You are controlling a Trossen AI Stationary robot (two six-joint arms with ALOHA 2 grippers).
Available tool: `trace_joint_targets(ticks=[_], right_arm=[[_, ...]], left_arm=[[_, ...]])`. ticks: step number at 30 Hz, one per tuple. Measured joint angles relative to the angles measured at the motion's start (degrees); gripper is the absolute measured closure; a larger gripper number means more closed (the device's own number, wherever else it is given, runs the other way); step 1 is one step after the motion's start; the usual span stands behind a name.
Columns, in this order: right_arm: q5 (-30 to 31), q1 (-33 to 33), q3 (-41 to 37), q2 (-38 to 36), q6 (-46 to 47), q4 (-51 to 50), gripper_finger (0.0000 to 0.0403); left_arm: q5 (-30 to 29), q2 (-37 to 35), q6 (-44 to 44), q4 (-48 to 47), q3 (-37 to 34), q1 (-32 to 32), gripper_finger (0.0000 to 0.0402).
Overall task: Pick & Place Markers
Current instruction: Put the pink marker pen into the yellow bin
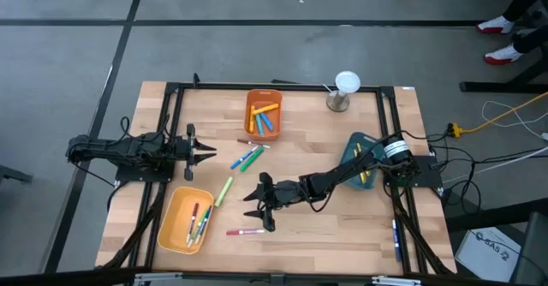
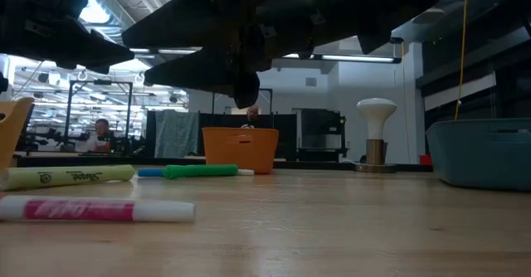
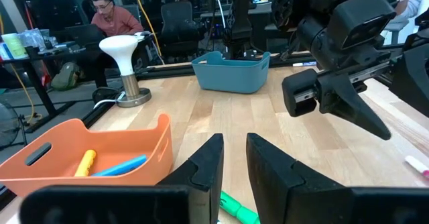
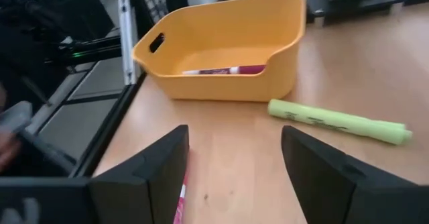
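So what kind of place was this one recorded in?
Likely a robotics lab or open workshop: a wooden table in a black frame, rows of ceiling strip lights, and a person at a desk among office chairs behind.

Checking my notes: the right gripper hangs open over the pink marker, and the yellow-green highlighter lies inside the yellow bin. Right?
Not quite. The right gripper is open over the pink marker, but the yellow-green highlighter lies on the table beside the yellow bin, as the right wrist view shows.

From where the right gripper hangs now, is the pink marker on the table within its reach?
Probably yes. The right gripper hangs open almost over the pink marker, which lies alone on bare wood beside one finger, with nothing in the way.
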Motion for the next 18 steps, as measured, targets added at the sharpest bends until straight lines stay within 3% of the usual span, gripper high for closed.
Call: trace_joint_targets(ticks=[13, 18], right_arm=[[2.5, -0.1, 0.0, 0.0, 3.0, 0.1, 0.0171], [6.5, 0.0, 0.0, 0.0, -3.4, -0.8, 0.0171]], left_arm=[[0.0, 0.0, 0.0, 0.0, 0.0, 0.0, 0.0340], [0.0, 0.0, 0.0, 0.0, 0.0, 0.0, 0.0341]])
